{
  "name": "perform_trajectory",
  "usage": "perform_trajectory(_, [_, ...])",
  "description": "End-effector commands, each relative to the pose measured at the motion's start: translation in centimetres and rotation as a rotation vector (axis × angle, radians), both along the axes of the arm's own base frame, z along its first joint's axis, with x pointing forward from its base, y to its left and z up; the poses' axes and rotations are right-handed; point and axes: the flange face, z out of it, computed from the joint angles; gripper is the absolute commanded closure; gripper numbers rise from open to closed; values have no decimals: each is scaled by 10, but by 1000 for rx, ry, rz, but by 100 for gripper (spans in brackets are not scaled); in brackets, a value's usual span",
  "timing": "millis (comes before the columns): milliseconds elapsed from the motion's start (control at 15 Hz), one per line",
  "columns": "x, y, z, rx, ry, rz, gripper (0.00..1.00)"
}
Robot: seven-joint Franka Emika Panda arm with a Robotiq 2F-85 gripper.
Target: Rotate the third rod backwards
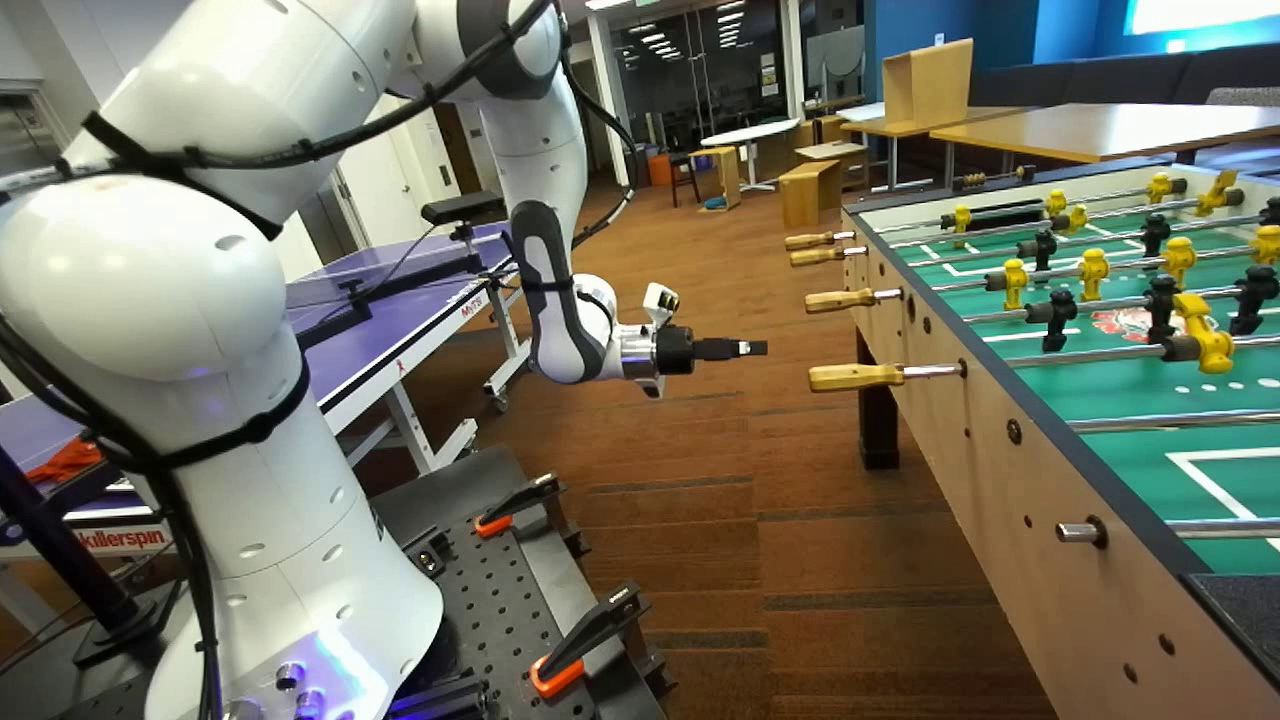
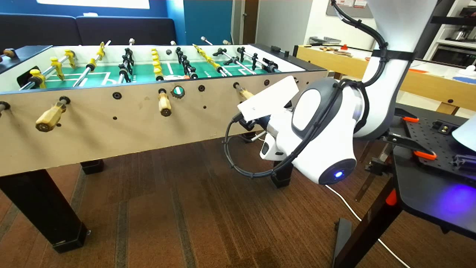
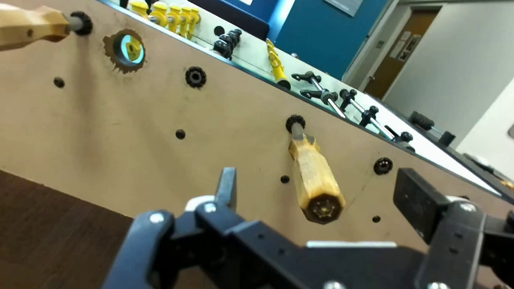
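Observation:
The third rod ends in a tan wooden handle [image 1: 855, 377], the largest-looking one in an exterior view. It sticks out from the foosball table's side and also shows in an exterior view [image 2: 243, 91], partly behind the white panel on my wrist. In the wrist view this handle [image 3: 315, 172] points toward me, framed between my fingers. My gripper [image 1: 748, 348] is open and empty, with a gap between its fingertips and the handle's end. The open fingers also show in the wrist view [image 3: 317, 185]. The yellow figures [image 2: 206, 57] on this rod stand tilted.
The foosball table's side panel [image 2: 130, 137] faces me. A neighbouring handle [image 3: 28, 26] is at upper left in the wrist view and shows in an exterior view [image 1: 850, 300]. A bare rod stub sticks out nearer that camera. A purple ping-pong table [image 1: 400, 290] stands behind the arm.

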Motion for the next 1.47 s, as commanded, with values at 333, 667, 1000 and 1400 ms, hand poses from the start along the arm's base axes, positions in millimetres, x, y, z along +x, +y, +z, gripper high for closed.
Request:
perform_trajectory(333, [1, -21, -24, -398, 290, 102, 0])
perform_trajectory(667, [-6, -30, -32, -512, 379, 79, 0])
perform_trajectory(1000, [-7, -36, -35, -565, 407, 71, 0])
perform_trajectory(1400, [-5, -55, -39, -699, 448, 1, 0])
